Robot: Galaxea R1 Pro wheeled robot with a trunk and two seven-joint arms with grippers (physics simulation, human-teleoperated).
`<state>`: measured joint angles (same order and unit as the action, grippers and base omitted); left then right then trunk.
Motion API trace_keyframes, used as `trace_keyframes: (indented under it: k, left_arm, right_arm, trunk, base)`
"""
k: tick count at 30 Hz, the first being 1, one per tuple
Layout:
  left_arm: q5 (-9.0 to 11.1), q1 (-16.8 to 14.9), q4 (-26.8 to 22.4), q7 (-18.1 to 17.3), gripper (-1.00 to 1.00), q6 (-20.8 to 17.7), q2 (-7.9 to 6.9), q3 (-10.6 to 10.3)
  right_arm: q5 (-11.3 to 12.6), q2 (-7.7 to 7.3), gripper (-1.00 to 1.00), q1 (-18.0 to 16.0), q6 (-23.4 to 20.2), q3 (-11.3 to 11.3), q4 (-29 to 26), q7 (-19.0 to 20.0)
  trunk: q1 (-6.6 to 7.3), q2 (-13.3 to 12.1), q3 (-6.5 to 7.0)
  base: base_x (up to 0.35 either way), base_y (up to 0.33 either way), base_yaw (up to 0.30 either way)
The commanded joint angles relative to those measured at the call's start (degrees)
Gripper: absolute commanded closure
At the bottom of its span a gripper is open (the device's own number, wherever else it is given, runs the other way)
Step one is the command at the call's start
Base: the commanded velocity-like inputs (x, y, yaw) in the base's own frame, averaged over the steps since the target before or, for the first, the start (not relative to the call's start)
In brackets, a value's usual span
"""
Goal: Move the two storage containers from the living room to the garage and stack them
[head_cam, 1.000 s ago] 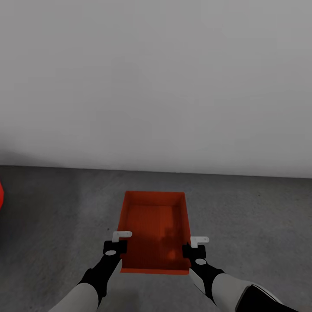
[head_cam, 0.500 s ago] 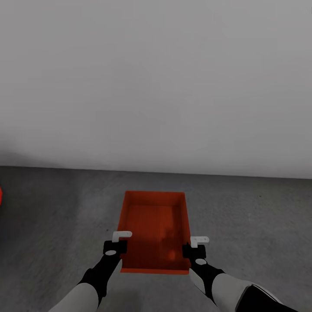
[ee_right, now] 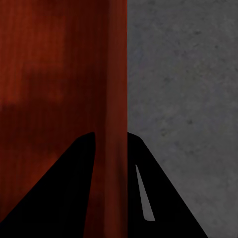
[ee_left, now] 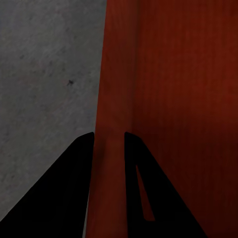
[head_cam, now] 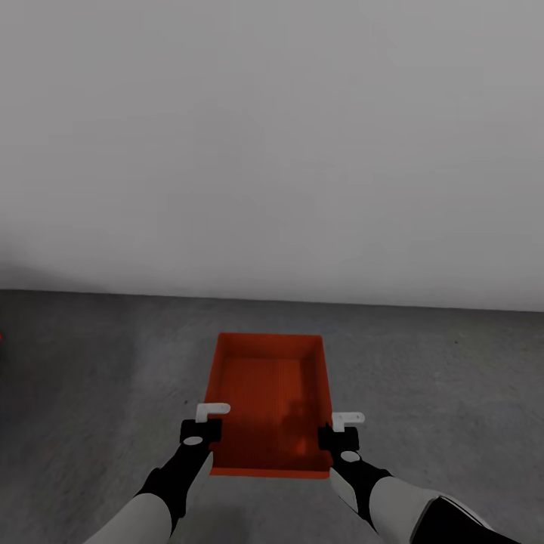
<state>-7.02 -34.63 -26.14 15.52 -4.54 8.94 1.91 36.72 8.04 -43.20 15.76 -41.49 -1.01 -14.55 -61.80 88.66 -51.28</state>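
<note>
Directly in front of the robot, an orange-red container (head_cam: 270,400) is gripped from both long sides, its far end pointing at the pale grey wall (head_cam: 272,143). Below and around the container lies the dark grey concrete floor (head_cam: 438,378); whether the container rests on it or hangs just above is hard to judge from the head view. The left gripper (head_cam: 205,425) is clamped on the container's left wall near the robot's end, and the left wrist view shows its 2 dark fingers (ee_left: 74,188) straddling that thin wall (ee_left: 106,148), 1 inside and 1 outside. The right gripper (head_cam: 341,429) is clamped the same way on the opposite wall (ee_right: 116,124), its fingers (ee_right: 74,188) on either side. The container's inside is bare.
</note>
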Motion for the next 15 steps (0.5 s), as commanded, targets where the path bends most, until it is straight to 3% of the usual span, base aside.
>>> trace_keyframes:
  k: [1, 15]
  left_arm:
    - [3.06, 0.0, -0.14, 0.3, 1.0, -0.48, 0.11, 1.17]
    - [3.06, 0.0, -0.14, 0.32, 1.0, -0.49, 0.14, 1.17]
  right_arm:
    - [0.2, 1.6, 1.0, -0.06, 0.24, 3.41, -0.31, 0.14]
    - [0.2, 1.62, 1.0, -0.06, 0.24, 3.36, -0.31, 0.14]
  trunk:
    - [-0.22, 0.43, -0.22]
    - [-3.3, 6.05, -2.73]
  base:
    - [0.0, 0.0, 0.0]
    - [0.0, 0.0, 0.0]
